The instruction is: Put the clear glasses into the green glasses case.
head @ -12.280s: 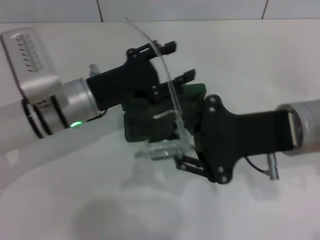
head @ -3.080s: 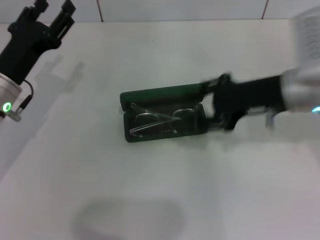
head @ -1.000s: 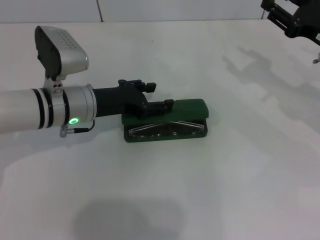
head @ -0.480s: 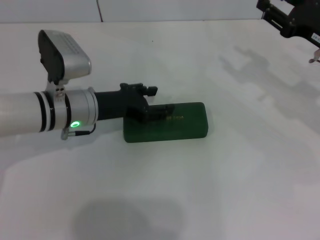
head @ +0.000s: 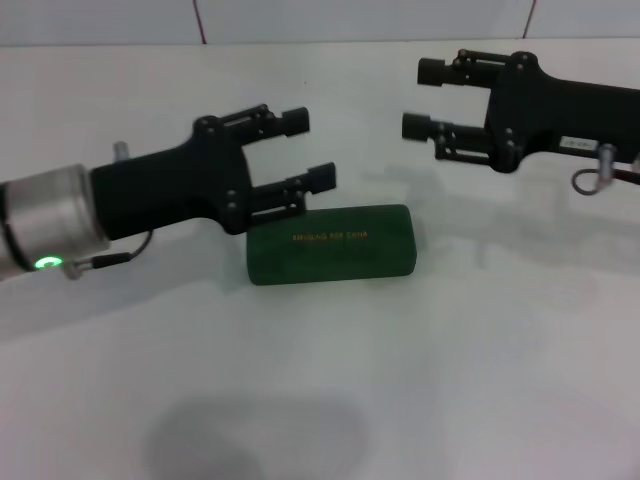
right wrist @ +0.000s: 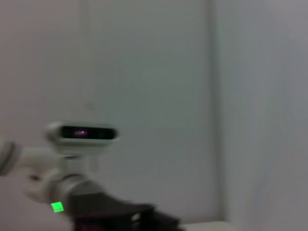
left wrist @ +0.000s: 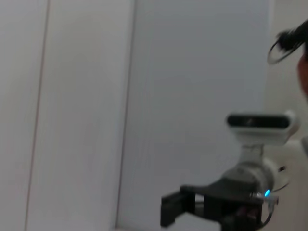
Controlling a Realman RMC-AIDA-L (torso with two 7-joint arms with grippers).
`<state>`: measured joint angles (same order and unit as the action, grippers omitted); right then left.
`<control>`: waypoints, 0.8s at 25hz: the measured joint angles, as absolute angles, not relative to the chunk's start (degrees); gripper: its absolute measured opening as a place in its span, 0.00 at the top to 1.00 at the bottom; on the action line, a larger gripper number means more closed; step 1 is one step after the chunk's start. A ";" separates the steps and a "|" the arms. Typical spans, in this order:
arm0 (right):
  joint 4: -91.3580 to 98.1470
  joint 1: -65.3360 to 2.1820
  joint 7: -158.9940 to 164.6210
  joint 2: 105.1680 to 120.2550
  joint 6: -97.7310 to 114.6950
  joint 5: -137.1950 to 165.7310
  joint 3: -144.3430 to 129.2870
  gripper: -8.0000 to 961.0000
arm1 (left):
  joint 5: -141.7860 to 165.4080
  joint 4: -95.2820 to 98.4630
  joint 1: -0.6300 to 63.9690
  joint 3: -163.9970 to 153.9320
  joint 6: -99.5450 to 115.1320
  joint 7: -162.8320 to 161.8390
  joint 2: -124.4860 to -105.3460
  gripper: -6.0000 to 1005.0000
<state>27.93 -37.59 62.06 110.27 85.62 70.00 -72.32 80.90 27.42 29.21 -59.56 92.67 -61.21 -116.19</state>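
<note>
Left claw (head: 300, 152) hangs above the white tabletop (head: 400, 380), its two fingers spread wide and holding nothing, their tips just over the far left part of the green glasses case (head: 330, 243). That case lies shut and flat near the middle of the tabletop, long side across, gold lettering on its lid facing up. No clear glasses can be seen with the lid closed. Farther back and toward the right edge, the right claw (head: 428, 97) also hovers clear of the surface, fingers parted and empty, pointing toward the left claw. Each wrist view looks across at the opposite arm against a pale wall, showing neither the case nor the tabletop clearly.
</note>
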 joint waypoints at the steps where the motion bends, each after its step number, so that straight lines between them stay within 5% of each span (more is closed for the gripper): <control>1: 27.95 -37.99 62.55 109.75 87.73 70.87 -72.34 0.44 | 80.90 27.82 28.61 -58.76 94.57 -61.00 -116.16 0.28; 5: 28.40 -38.82 62.63 109.71 91.94 74.78 -72.32 0.31 | 81.27 30.39 25.48 -57.80 97.10 -60.03 -116.59 0.28; 8: 29.41 -39.06 62.49 111.03 91.00 78.00 -72.32 0.17 | 81.32 30.50 24.57 -57.76 97.11 -58.45 -116.89 0.24; 15: 31.34 -38.36 61.53 112.41 89.30 79.81 -72.29 0.08 | 81.33 30.24 23.40 -57.92 97.12 -54.54 -117.61 0.11; 20: 31.38 -38.28 60.89 112.71 89.13 79.83 -72.35 0.08 | 81.33 30.11 22.88 -57.75 96.97 -54.21 -117.68 0.11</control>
